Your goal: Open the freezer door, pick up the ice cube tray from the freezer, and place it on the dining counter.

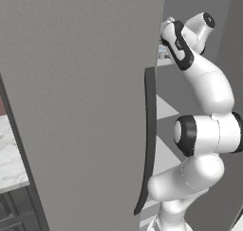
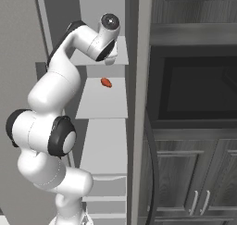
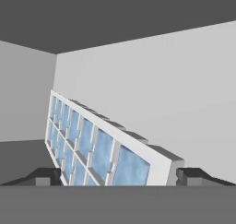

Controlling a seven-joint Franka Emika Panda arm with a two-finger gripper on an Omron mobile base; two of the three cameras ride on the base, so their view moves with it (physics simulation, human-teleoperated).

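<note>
The freezer door (image 1: 80, 106) is swung open, a tall grey panel with a dark curved handle (image 1: 150, 130). My arm reaches past its edge into the freezer (image 2: 102, 103), up onto an upper white shelf. The ice cube tray (image 3: 92, 144) is pale blue with a pale rim and two rows of cells. It runs away from the hand at a slant. My gripper (image 3: 119, 176) is open, with one fingertip (image 3: 46, 174) on each side of the tray's near end. I cannot tell whether they touch the tray. The dining counter is out of view.
A small red item (image 2: 106, 82) lies on the shelf below the hand. Dark wood-grain cabinets (image 2: 194, 173) and a dark recessed appliance (image 2: 199, 87) stand right of the freezer. A marble top (image 1: 9, 161) over dark drawers shows left of the open door.
</note>
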